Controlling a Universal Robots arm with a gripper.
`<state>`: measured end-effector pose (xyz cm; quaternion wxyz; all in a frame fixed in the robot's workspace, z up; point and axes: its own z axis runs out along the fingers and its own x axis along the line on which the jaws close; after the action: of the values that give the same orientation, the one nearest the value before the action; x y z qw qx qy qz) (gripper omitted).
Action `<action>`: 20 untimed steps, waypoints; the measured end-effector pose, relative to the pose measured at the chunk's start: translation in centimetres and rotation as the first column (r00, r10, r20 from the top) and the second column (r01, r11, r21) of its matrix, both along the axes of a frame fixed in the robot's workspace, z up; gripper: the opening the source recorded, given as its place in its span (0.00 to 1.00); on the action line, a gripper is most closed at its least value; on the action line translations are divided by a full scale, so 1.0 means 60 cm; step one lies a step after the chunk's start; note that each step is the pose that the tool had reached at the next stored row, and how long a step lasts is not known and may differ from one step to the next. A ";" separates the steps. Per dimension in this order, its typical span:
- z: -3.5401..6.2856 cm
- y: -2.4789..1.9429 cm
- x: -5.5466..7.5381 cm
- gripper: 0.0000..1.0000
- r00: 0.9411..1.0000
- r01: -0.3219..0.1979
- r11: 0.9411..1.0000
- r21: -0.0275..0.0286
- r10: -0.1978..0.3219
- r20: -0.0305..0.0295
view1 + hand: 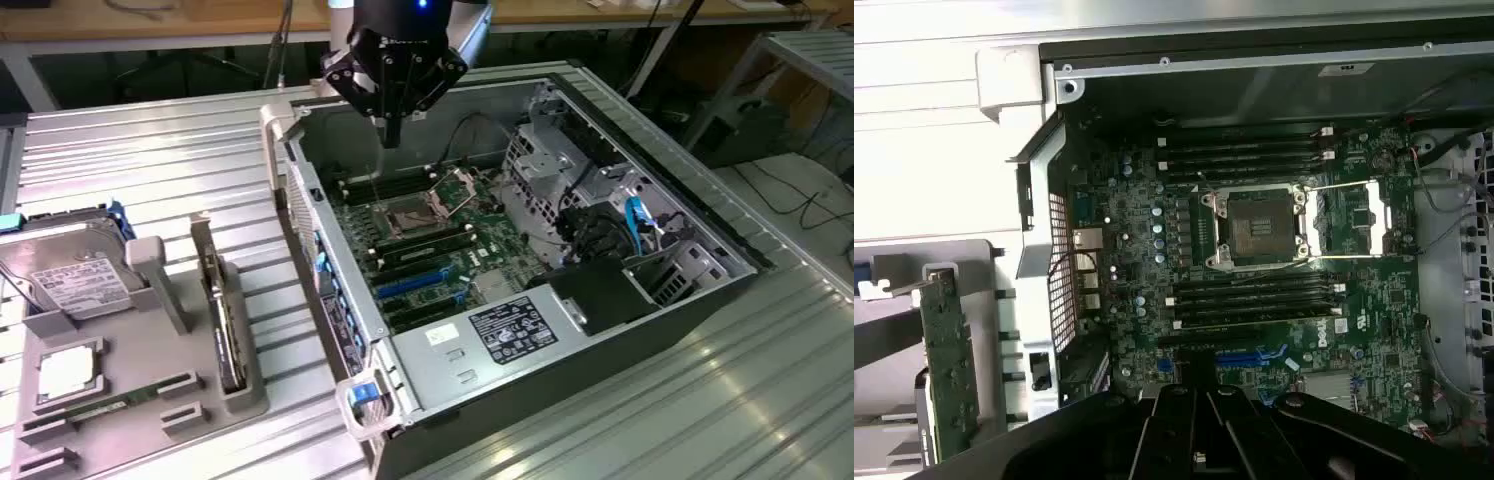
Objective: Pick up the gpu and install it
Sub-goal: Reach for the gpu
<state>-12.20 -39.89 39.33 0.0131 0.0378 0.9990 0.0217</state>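
While closed jaws hover, the gpu (220,310) stands well apart

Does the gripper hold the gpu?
No, the gpu stands on its edge in the grey holder, apart from the gripper above the open case.

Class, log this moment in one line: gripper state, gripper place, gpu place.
gripper: shut, empty | place: above open case | gpu: on edge in holder, apart from gripper

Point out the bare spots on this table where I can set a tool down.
Free: ribbed table beyond the grey holder, and at the exterior view's right of the computer case. Crowded: the holder, with hard drive and gpu.
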 end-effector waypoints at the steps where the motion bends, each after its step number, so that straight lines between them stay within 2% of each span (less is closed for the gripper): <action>1: 0.000 0.0000 -0.006 0.11 1.000 0.000 1.000 0.000 0.000 0.000; 5: 0.000 0.0000 -0.032 0.11 1.000 0.000 1.000 0.000 0.000 0.000; 20: 0.000 -0.0002 -0.081 0.11 1.000 0.000 1.000 0.000 0.000 0.000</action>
<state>-17.06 -39.91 39.33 0.0131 0.0379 0.9990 0.0217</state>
